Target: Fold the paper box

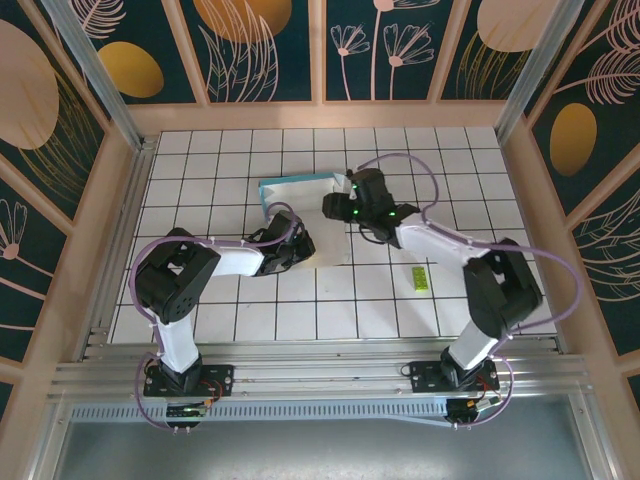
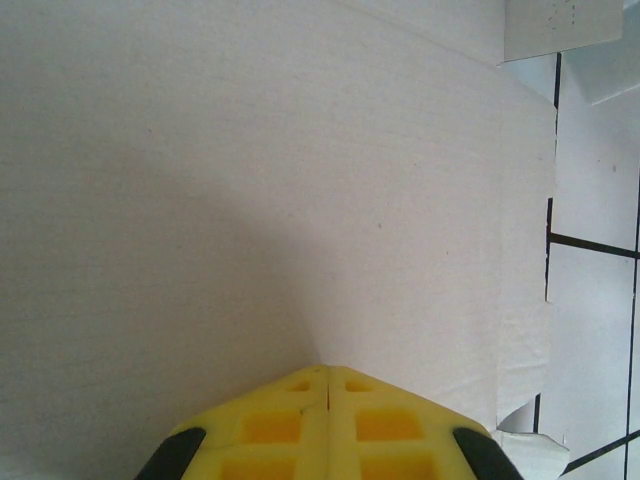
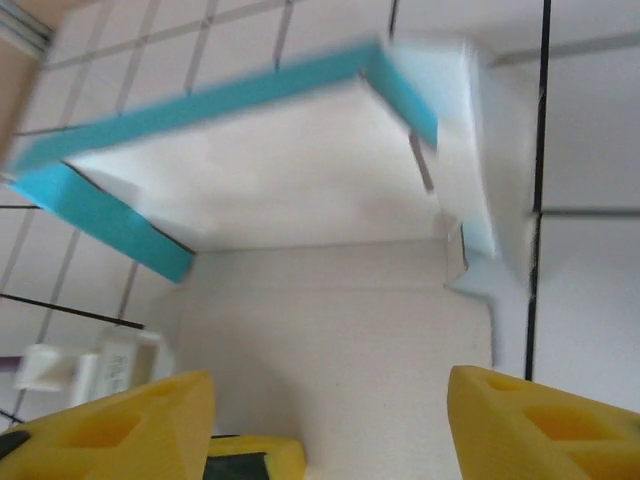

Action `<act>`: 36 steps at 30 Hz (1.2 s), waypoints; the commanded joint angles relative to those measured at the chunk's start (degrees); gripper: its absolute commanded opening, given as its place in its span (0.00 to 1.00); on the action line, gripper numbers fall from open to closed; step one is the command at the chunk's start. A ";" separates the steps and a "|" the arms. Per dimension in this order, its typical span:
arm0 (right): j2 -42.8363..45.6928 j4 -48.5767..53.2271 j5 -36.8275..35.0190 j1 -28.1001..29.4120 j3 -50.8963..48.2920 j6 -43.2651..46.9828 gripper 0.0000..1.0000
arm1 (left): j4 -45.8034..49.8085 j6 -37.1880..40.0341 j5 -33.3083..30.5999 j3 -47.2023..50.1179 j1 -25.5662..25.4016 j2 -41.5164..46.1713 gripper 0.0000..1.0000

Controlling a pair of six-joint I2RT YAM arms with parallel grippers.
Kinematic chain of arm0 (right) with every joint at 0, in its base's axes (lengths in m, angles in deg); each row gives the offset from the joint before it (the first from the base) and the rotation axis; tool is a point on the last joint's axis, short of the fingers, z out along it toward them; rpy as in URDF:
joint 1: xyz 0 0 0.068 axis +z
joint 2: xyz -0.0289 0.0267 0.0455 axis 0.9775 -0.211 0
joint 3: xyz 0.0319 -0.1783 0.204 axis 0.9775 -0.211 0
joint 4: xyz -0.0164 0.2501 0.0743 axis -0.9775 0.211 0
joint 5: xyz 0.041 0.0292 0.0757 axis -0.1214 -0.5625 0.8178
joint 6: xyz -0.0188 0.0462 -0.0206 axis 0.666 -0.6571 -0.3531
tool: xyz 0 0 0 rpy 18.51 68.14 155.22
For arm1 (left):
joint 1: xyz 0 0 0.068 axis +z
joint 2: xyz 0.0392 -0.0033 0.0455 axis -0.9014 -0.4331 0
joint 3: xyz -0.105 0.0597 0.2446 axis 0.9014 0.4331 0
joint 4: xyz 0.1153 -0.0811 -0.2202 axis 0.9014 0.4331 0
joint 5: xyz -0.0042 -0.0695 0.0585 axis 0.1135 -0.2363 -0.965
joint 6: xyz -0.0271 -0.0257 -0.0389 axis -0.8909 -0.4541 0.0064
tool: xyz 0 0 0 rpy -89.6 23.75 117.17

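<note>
The paper box (image 1: 298, 190) lies partly folded near the middle of the tiled floor, with teal walls raised at its far side and a white flap (image 1: 333, 250) spread toward the arms. My left gripper (image 1: 302, 244) is shut, and its yellow tips (image 2: 328, 370) rest against the white inner face of the card (image 2: 250, 180) with nothing between them. My right gripper (image 1: 337, 206) hovers over the box's right side. It stands open (image 3: 330, 400) above the white panel (image 3: 330, 330), and the teal walls (image 3: 210, 100) rise beyond it.
A small yellow-green slip (image 1: 421, 278) lies on the tiles to the right of the box. Wooden walls ring the floor (image 1: 200, 160). A metal rail (image 1: 320, 375) runs along the near edge by the arm bases.
</note>
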 commanded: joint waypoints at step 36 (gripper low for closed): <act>-26.10 11.02 39.46 -17.04 22.98 61.03 0.42 | 2.41 2.62 1.05 -2.84 0.36 -1.63 0.04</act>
